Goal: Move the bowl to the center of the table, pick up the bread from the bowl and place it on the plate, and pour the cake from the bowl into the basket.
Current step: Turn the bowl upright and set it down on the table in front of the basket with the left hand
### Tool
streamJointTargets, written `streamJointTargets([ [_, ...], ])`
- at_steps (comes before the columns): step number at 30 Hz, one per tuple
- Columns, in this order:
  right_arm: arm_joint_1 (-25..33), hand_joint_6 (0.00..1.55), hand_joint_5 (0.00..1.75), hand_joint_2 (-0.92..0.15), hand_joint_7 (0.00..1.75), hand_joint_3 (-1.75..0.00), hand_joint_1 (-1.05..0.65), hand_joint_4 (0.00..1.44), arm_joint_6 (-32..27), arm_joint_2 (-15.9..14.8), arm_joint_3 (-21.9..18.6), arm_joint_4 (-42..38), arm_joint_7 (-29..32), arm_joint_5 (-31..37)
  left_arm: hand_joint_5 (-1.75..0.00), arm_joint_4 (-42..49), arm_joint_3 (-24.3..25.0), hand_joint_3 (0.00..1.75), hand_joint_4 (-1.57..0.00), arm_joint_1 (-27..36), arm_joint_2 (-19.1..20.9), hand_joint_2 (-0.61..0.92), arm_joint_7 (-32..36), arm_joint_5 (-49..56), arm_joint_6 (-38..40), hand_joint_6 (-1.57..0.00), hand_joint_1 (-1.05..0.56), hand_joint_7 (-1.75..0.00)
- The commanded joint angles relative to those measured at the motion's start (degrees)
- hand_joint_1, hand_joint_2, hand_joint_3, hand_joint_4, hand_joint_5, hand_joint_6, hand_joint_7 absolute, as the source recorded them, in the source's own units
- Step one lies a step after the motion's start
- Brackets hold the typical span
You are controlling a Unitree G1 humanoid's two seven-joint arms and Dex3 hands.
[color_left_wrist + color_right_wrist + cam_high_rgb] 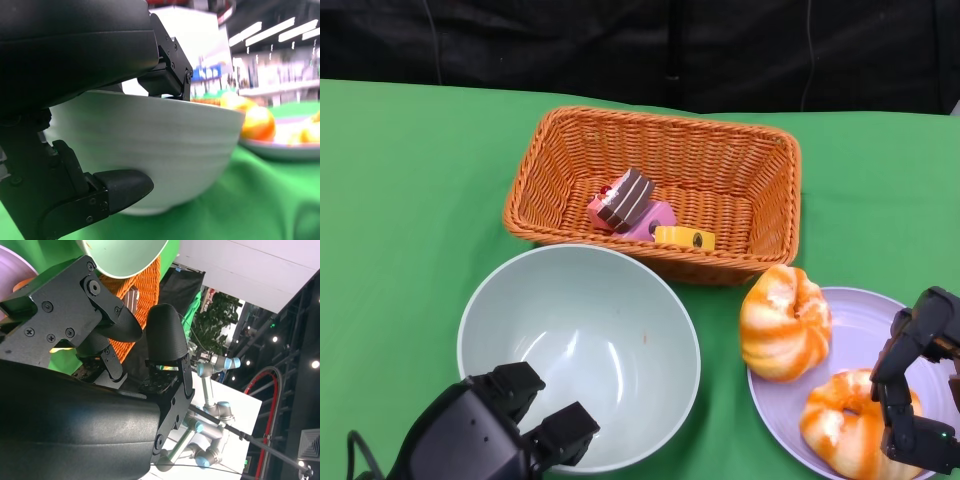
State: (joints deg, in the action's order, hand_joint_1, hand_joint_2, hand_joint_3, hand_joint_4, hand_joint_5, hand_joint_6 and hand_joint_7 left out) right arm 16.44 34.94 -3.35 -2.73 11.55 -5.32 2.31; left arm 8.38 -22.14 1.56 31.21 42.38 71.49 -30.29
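The pale green bowl (580, 340) stands empty on the green table, near its middle front. My left hand (480, 430) holds the bowl's near rim, fingers over the edge and thumb against the outer wall (165, 145). Pink and brown cake pieces (625, 198) and a yellow piece lie in the orange wicker basket (650, 118) behind the bowl. Two orange-and-white breads (785, 322) (840, 425) sit on the purple plate (865, 320) at the right. My right hand (920, 375) hangs over the nearer bread with its fingers (105, 315) apart and nothing in them.
The basket's front wall stands close behind the bowl, and the plate lies just right of the bowl. A dark curtain closes off the table's far edge. Bare green cloth stretches to the left of the basket and bowl.
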Motion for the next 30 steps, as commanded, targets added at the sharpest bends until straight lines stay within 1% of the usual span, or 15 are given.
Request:
streamJointTargets([
  [1, -0.1, 0.7, 1.75, -0.45, 1.63, -1.4, -0.03, 0.83, 0.0, -0.3, -0.2, 0.0, 0.5, -0.1, -1.75, 0.3, -0.9, 1.26, -1.01, -0.9, 1.4, 0.27, -2.2, -1.5, 1.0, -0.76, -0.25, -1.74],
  [7, -0.1, 0.7, 1.75, -0.45, 1.64, -1.41, -0.02, 0.83, -0.1, -0.6, -0.3, 0.1, 0.1, -1.0, -1.75, 0.7, -2.2, 1.24, -1.0, -1.4, 1.7, 0.26, -2.7, -3.0, 1.8, -0.75, -0.24, -1.74],
  [9, -0.2, 0.7, 1.75, -0.45, 1.64, -1.41, -0.02, 0.83, 0.1, -0.6, -0.4, 0.0, 0.3, -0.5, -1.75, 0.2, -2.6, 1.21, -0.98, -1.3, 1.9, 0.31, -5.1, -4.0, 1.9, -0.77, -0.23, -1.61],
  [10, -0.2, 0.7, 1.75, -0.44, 1.64, -1.41, -0.02, 0.83, 0.2, -0.6, -0.5, 0.0, 0.3, -0.5, -1.75, -0.7, -2.7, 1.16, -0.96, -1.0, 2.2, 0.36, -8.6, -5.0, 2.2, -0.79, -0.23, -1.52],
  [12, -0.1, 0.69, 1.75, -0.45, 1.64, -1.41, -0.02, 0.83, 0.0, -0.7, -0.4, 0.1, 0.1, -0.9, -1.7, -2.4, -2.7, 0.76, -0.85, -0.3, 2.2, 0.56, -15.5, -8.1, 2.9, -0.77, -0.27, -1.32],
  [13, 0.0, 0.69, 1.75, -0.45, 1.65, -1.41, -0.02, 0.83, -0.1, -0.8, -0.4, 0.2, 0.0, -1.1, -1.62, -3.0, -2.6, 0.57, -0.84, 0.0, 2.1, 0.65, -18.3, -10.0, 3.0, -0.79, -0.29, -1.19],
  [14, -0.1, 0.69, 1.75, -0.45, 1.65, -1.41, -0.02, 0.83, 0.0, -0.8, -0.4, 0.1, 0.0, -1.2, -1.37, -3.7, -2.4, 0.34, -0.84, 0.4, 2.0, 0.77, -21.6, -12.0, 3.4, -0.82, -0.31, -0.89],
  [15, -0.1, 0.69, 1.75, -0.45, 1.65, -1.41, -0.02, 0.83, 0.2, -0.8, -0.4, 0.0, 0.0, -1.2, -1.14, -4.5, -2.3, 0.21, -0.85, 0.8, 2.1, 0.84, -24.3, -13.6, 3.7, -0.85, -0.31, -0.62],
  [16, -0.1, 0.69, 1.75, -0.45, 1.65, -1.41, -0.02, 0.83, 0.3, -0.8, -0.5, -0.1, 0.0, -1.2, -0.91, -5.2, -2.2, 0.12, -0.85, 1.0, 2.2, 0.89, -26.3, -14.7, 4.0, -0.89, -0.32, -0.36],
  [18, -0.1, 0.69, 1.75, -0.45, 1.65, -1.4, -0.02, 0.83, 0.2, -0.9, -0.5, 0.0, 0.0, -1.1, -0.7, -8.6, -1.5, 0.07, -0.77, 2.3, 2.4, 0.91, -32.3, -17.3, 6.0, -0.82, -0.35, -0.14],
  [21, -0.1, 0.69, 1.75, -0.45, 1.65, -1.41, -0.01, 0.83, 0.4, -0.9, -0.5, -0.2, -0.1, -1.1, -0.51, -13.4, -0.3, 0.05, -0.67, 4.1, 2.2, 0.92, -40.0, -21.3, 9.0, -0.71, -0.45, -0.02],
  [22, -0.1, 0.69, 1.75, -0.45, 1.65, -1.41, -0.01, 0.83, 0.4, -0.9, -0.5, -0.2, -0.1, -1.1, -0.44, -15.1, 0.2, 0.04, -0.57, 4.7, 2.1, 0.92, -42.6, -22.6, 10.3, -0.61, -0.54, -0.01],
  [25, 0.0, 0.68, 1.75, -0.45, 1.65, -1.4, -0.02, 0.83, 0.2, -1.0, -0.6, 0.1, 0.1, -0.8, -0.3, -23.6, 2.5, 0.04, -0.4, 7.5, 1.9, 0.92, -51.1, -25.5, 15.9, -0.47, -0.73, 0.0],
  [28, 0.0, 0.68, 1.75, -0.45, 1.65, -1.4, -0.02, 0.82, -0.2, -0.9, -0.6, 0.3, 0.0, -1.1, -0.24, -28.3, 3.9, 0.05, -0.33, 8.9, 1.5, 0.92, -54.1, -25.4, 18.4, -0.43, -0.8, 0.0],
  [30, 0.0, 0.68, 1.75, -0.46, 1.65, -1.37, -0.01, 0.82, 0.3, -1.1, -0.7, 0.0, -0.1, -1.3, -0.22, -31.7, 5.0, 0.06, -0.31, 10.1, 0.9, 0.92, -53.7, -24.8, 18.6, -0.42, -0.84, 0.0],
])
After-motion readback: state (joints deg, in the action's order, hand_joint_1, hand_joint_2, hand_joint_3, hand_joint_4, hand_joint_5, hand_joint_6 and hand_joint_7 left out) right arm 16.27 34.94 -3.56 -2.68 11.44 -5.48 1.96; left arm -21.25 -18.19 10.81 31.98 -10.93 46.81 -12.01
